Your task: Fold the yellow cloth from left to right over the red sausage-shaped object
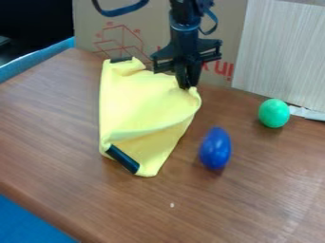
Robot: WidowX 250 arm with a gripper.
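Well, the yellow cloth (143, 102) is on the brown table (254, 204), left of the middle of my view, with its long side running from the back towards me. Its upper right corner is where I have the gripper (185, 87): the fingers come down close together and pinch the fabric there. From that corner, folds sweep down and across, and the right side bulges into a rounded edge. A dark strip (122, 159) lies slantwise at the cloth's near end, and a second, smaller dark piece (120, 60) sits at its far left corner.

Just to the right of the cloth, and apart from it, I see a blue egg-shaped object (215, 148), its narrower end pointing away from me. Further right and back, near the table's far edge, is a green ball (274, 113), with a whitish strip (307, 113) just beside it. A tiny pale speck (172, 205) lies nearer to me, in front of the cloth. Behind my arm (183, 26) stands a cardboard panel (92, 28) with red markings, and to its right a pale, finely lined board (282, 52).
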